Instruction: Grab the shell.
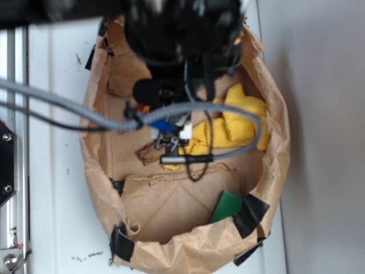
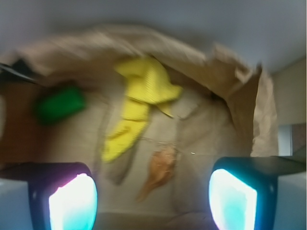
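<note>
The shell [image 2: 160, 167] is an orange-brown spiral with a thin point. It lies on the brown paper floor of the bag, blurred in the wrist view. My gripper [image 2: 153, 203] is open and empty, and the shell sits ahead of it, between the lines of the two glowing pads [image 2: 74, 203], apart from both. In the exterior view only a small orange bit of the shell [image 1: 144, 108] shows under the dark, blurred gripper [image 1: 148, 94], whose fingers I cannot make out there.
A yellow knitted cloth [image 2: 141, 96] [image 1: 236, 125] lies beyond the shell. A flat brown cardboard scrap [image 1: 149, 153] lies beside it. A green block [image 2: 60, 103] [image 1: 227, 206] sits near the bag wall. The crumpled paper bag rim [image 1: 188, 251] rings everything, and grey cables [image 1: 68, 108] cross it.
</note>
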`<action>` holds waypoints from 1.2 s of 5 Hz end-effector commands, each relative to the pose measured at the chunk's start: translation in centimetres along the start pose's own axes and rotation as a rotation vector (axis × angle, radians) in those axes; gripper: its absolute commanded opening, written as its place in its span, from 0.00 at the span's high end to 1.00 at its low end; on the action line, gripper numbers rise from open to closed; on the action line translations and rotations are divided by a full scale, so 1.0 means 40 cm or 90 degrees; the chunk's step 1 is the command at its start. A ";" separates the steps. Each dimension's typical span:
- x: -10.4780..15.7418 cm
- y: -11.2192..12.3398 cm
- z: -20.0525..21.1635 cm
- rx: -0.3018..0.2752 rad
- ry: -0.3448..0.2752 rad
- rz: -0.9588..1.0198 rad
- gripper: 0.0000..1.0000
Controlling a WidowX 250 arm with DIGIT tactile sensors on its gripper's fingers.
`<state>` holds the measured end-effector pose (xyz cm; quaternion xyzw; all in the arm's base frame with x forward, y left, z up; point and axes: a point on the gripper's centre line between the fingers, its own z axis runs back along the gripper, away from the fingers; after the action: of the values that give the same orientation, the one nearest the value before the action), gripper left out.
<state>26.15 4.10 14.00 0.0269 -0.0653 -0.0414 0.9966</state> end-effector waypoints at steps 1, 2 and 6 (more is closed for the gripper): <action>-0.008 0.014 -0.165 -0.028 0.031 -0.072 0.00; -0.031 0.036 -0.157 -0.008 0.022 -0.073 0.00; -0.059 0.091 -0.140 -0.092 -0.002 0.067 0.00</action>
<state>24.59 7.96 7.37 -0.0545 -0.0485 0.0020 0.9973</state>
